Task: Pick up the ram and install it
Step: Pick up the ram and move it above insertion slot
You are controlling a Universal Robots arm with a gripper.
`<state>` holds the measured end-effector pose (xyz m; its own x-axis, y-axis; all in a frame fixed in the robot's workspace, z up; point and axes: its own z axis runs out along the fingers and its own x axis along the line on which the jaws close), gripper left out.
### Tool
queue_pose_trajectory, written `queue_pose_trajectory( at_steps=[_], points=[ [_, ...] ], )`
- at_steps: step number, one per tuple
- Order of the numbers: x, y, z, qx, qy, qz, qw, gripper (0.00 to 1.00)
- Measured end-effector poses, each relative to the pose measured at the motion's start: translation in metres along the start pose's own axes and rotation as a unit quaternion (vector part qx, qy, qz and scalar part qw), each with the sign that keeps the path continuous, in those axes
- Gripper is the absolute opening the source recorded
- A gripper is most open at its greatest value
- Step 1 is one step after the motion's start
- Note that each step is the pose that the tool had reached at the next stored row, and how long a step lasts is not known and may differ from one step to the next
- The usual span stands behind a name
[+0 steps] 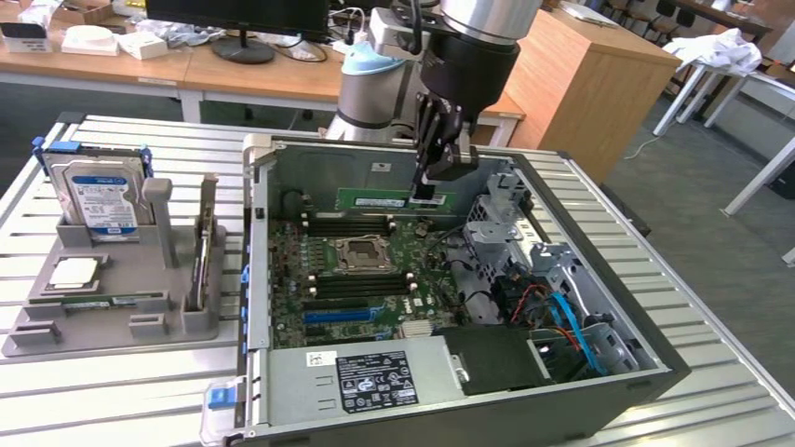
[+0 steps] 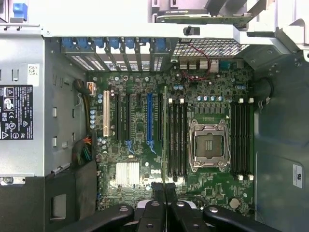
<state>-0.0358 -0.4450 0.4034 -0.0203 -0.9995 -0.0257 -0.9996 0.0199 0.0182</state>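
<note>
Office desks and a monitor stand behind a slatted metal counter (image 1: pixel 100 410), which carries an open computer case (image 1: pixel 559 399) and, toward the exterior view's left, a grey holder tray (image 1: pixel 112 321) with a hard drive (image 1: pixel 100 200) upright in it. Inside the case, the green motherboard (image 1: pixel 360 298) lies face up, its processor socket (image 1: pixel 360 250) flanked by banks of memory slots (image 1: pixel 354 223).

The robot arm (image 1: pixel 478 56) reaches down over the case's far side. Its gripper (image 1: pixel 425 194) is clenched on the ram (image 1: pixel 376 199), gripping it at one end so the stick juts out level toward the exterior view's left, above the board and clear of it.

By my reading, the pick-up is done and the install step is in hand, with the ram not yet in any slot. Seating it calls for the stick's lower edge to sit squarely over one slot along its whole length.

In the wrist view the ram (image 2: pixel 164 135) appears edge-on, extending from the gripper (image 2: pixel 164 191), parallel to a slot bank (image 2: pixel 176 140) and just beside it.
</note>
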Motion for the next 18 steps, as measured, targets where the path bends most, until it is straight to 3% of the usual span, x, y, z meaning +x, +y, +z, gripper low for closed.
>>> queue_pose_trajectory(
  at_steps=[18],
  points=[
    [0.0, -0.0003, 0.0129, 0.0, -0.0006, 0.0, 1.0, 0.11]
  ],
)
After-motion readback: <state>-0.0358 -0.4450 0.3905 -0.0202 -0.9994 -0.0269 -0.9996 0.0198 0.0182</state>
